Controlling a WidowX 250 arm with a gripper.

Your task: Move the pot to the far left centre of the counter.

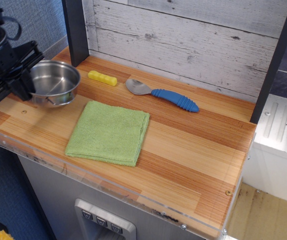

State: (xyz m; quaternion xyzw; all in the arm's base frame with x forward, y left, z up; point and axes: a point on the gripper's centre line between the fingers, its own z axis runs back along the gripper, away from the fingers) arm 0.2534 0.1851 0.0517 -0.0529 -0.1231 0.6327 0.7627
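Pot (54,82) is now at the far left side of the tabletop (183,150), about in the middle between the back wall and the front acrylic rim. So you can judge that the main part of the task, bringing it to the far left centre, looks almost finished. What is left, as far as you can see, is to set it fully down, let it go and take the arm away.

You cannot tell for sure if the bottom of the pot already rests on the wood or hangs just above it; it looks very low, with a dark shadow directly under it.

The tool (22,85) is at the left rim of the pot, touching it, and it appears clenched on that rim, one finger outside the wall. The rest of the arm goes up and to the left, partly out of the picture.

The green cloth (108,132) lies just beside the pot on its right and front, not touching. The small yellow block (102,78) and the blue-handled spoon (162,94) lie further right, near the back wall, apart from the pot.
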